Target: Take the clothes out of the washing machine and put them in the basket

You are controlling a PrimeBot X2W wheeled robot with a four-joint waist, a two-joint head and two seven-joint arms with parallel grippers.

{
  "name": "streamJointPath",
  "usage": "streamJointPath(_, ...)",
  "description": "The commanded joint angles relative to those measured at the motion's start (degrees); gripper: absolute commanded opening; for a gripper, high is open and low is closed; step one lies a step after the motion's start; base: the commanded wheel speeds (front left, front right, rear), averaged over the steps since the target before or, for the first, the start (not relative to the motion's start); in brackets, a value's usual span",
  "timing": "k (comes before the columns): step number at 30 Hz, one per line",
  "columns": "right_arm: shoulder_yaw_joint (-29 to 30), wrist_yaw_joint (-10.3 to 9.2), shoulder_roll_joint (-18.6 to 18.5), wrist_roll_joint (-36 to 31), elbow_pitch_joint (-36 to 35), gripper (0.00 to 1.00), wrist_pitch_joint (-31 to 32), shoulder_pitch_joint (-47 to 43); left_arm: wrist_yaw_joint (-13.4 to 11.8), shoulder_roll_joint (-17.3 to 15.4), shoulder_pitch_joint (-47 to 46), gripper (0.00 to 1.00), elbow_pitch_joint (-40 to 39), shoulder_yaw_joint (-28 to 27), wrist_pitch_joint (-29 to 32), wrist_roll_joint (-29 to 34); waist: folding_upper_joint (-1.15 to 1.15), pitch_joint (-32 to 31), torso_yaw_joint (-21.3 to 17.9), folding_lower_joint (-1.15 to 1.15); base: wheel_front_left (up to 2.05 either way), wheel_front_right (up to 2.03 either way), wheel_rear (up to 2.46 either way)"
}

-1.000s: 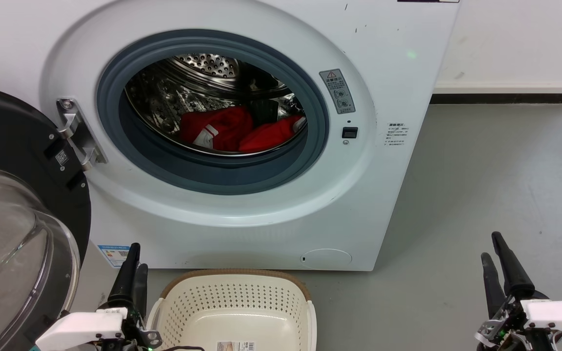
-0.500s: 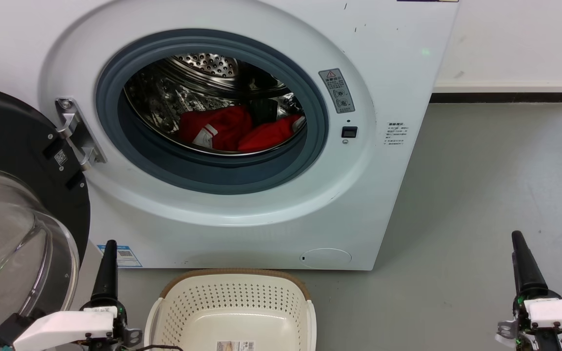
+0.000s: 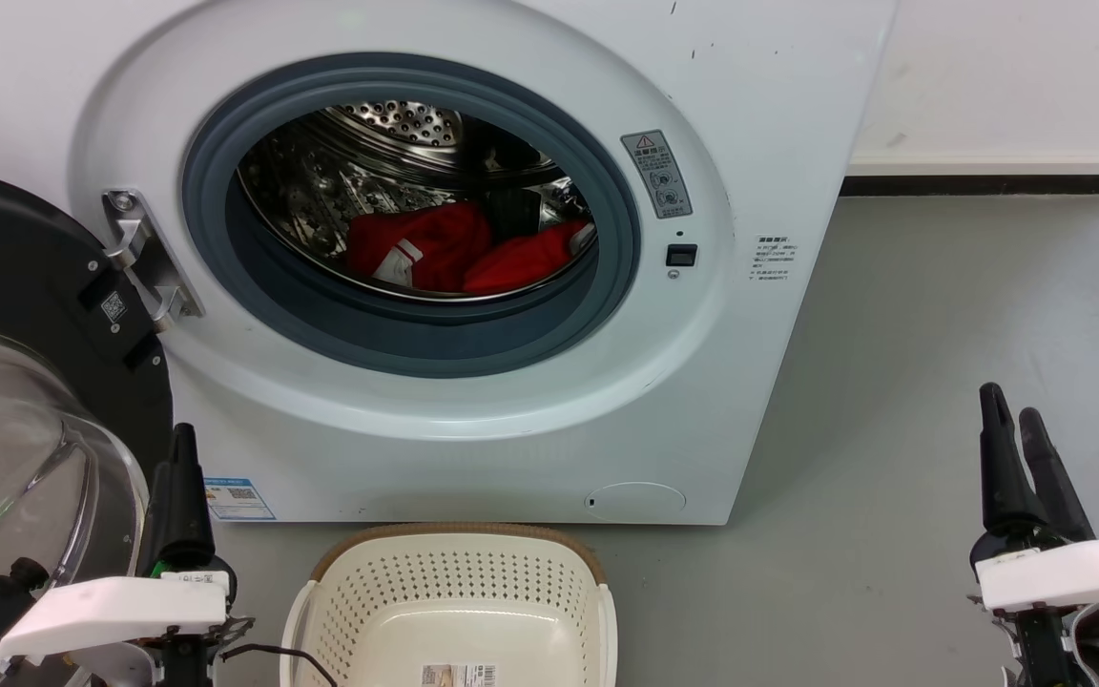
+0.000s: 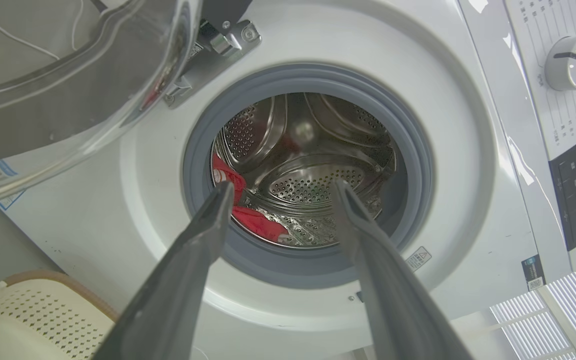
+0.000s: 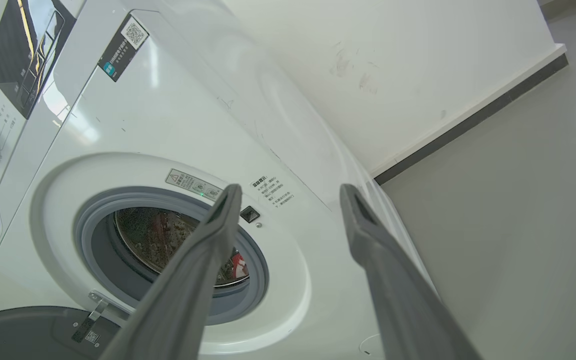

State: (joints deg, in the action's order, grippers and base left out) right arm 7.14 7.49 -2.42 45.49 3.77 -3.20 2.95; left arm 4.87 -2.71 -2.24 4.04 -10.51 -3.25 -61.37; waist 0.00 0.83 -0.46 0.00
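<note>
Raised since before, our left gripper (image 4: 283,186) (spread and empty, like our right gripper (image 3: 1009,405)) may clip the door (image 3: 15,258) at nine o'clock reaching for the clothes (image 3: 435,253).

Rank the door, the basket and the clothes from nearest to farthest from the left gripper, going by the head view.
1. The door: swung open, right beside the left gripper, on its left.
2. The basket: on the floor, to the gripper's right.
3. The clothes: farthest, up ahead and deep inside the washer.
</note>
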Motion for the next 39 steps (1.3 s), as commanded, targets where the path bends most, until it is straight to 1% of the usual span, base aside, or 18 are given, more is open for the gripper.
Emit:
streamJointPath(1, -0.26, 0.00, -0.35, -3.34, -2.18, 1.00, -0.62, 0.38, -0.48, -0.12, -0.07, 1.00, -1.93, 0.37, -0.60, 2.34, 0.00, 0.04, -0.02, 0.00, 0.00, 0.00, 0.00)
streamJointPath(4, -1.08, 0.00, -0.36, -8.17, -4.36, 1.00, -1.19, 0.31, -1.28, -0.13, 0.46, 1.00, -3.28, 1.45, -1.19, 6.11, 0.00, 0.12, -0.06, 0.00, 0.00, 0.00, 0.00)
streamJointPath(7, -1.57, 0.00, -0.38, -12.04, -6.11, 1.00, -1.76, 0.18, -2.99, -0.14, 0.99, 1.00, -4.44, 2.06, -1.76, 9.92, 0.00, 0.18, -0.13, 0.00, 0.00, 0.00, 0.00)
streamJointPath(10, -2.01, 0.00, -0.39, -15.68, -7.64, 1.00, -2.33, -0.02, -4.17, -0.14, 1.31, 1.00, -5.71, 3.19, -2.29, 13.89, 0.00, 0.27, -0.13, 0.00, 0.00, 0.00, 0.00)
streamJointPath(22, -4.42, 0.00, -0.43, -27.76, -11.63, 1.00, -4.35, -0.76, -6.78, -0.16, 2.60, 1.00, -9.13, 5.52, -4.32, 24.09, 0.00, 0.50, -0.22, 0.00, 0.00, 0.00, 0.00)
streamJointPath(27, -5.01, 0.00, -0.45, -32.39, -12.68, 1.00, -5.14, -1.19, -6.74, -0.16, 2.77, 1.00, -11.09, 7.06, -5.12, 30.19, 0.00, 0.61, -0.22, 0.00, 0.00, 0.00, 0.00)
streamJointPath(33, -5.25, 0.00, -0.47, -37.37, -13.55, 1.00, -6.10, -1.67, -7.95, -0.17, 3.47, 1.00, -12.14, 8.92, -6.00, 36.06, 0.00, 0.71, -0.28, 0.00, 0.00, 0.00, 0.00)
streamJointPath(34, -5.24, 0.00, -0.48, -39.70, -13.61, 1.00, -6.51, -1.93, -8.13, -0.48, 3.80, 1.00, -11.98, 10.08, -6.42, 38.51, 0.00, 0.74, -0.34, 0.00, 0.00, 0.00, 0.00)
streamJointPath(38, -5.20, 0.00, -0.48, -42.52, -12.50, 1.00, -7.02, -2.75, -7.89, -0.92, 4.33, 1.00, -10.85, 11.77, -6.98, 40.61, 0.00, 0.73, -0.44, 0.00, 0.00, 0.00, 0.00)
streamJointPath(39, -5.25, 0.00, -0.49, -43.95, -12.05, 1.00, -7.29, -2.91, -7.38, -1.15, 4.77, 1.00, -9.83, 12.42, -7.27, 41.37, 0.00, 0.70, -0.48, 0.00, 0.00, 0.00, 0.00)
